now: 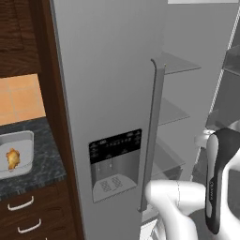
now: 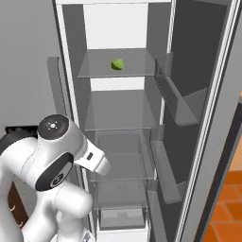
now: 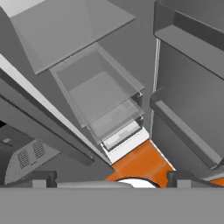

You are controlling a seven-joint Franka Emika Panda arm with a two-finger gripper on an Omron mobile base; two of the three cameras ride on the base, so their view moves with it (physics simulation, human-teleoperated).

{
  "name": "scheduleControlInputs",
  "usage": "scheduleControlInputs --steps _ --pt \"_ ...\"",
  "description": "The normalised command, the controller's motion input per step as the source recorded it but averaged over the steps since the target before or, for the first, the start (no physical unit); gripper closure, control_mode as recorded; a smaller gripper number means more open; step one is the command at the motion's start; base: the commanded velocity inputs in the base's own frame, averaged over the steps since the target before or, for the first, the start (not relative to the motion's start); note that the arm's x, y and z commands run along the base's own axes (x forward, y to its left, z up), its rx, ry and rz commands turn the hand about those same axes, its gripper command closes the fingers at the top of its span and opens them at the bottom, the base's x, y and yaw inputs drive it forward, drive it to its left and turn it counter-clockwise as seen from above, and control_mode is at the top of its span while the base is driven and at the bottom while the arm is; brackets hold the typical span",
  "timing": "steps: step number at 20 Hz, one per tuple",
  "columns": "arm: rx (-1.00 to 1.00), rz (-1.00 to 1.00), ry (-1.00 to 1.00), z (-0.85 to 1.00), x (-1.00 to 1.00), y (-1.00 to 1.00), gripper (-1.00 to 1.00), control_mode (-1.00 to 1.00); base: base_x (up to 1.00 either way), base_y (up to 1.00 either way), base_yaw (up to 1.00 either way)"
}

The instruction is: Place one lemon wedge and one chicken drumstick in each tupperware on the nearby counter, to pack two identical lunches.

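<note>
1. Over on the far left, a light-grey tupperware (image 1: 18, 152) is sitting on the black speckled counter (image 1: 44, 161), and a chicken drumstick (image 1: 12, 159) is lying inside it.
2. Under the counter, dark wooden drawers (image 1: 33, 215) with curved silver handles are showing.
3. Next along, the closed fridge door (image 1: 105, 108) is standing shut, with its dispenser panel (image 1: 115, 161) set into the front and a long handle (image 1: 152, 136) running down its edge.
4. The white arm (image 2: 52, 165) is bending low in front of the open fridge compartment.
5. Its gripper (image 3: 112, 177) is pointing down toward the bottom drawers (image 3: 98, 98) and the orange floor (image 3: 144, 162), with the two fingers standing wide apart and nothing between them.
6. High up inside, a lemon wedge (image 2: 117, 64) is resting on the top glass shelf (image 2: 118, 71), well apart from the gripper.
7. To the right, the open fridge door (image 2: 198, 118) is swinging out, its door bins (image 2: 177, 97) facing the shelves.
</note>
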Motion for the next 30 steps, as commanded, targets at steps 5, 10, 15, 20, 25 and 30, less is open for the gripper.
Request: scheduleControlInputs --steps 5,10,15,20,25,30 --pt "0.00 0.01 0.03 -0.03 0.23 0.00 -1.00 -1.00 0.27 -0.19 0.05" --pt "0.00 0.02 -0.12 0.82 0.45 -0.14 -1.00 -1.00 0.00 0.00 0.00" --pt "0.00 0.00 -0.12 0.84 0.52 0.05 -1.00 -1.00 0.00 0.00 0.00" --pt "-0.08 0.01 -0.05 0.70 0.41 0.03 -1.00 -1.00 0.00 0.00 0.00" --pt "-0.13 0.06 -0.06 0.56 0.42 0.05 -1.00 -1.00 0.00 0.00 0.00" --pt "-0.02 0.17 -0.15 0.09 0.44 0.16 -1.00 -1.00 0.00 0.00 0.00"
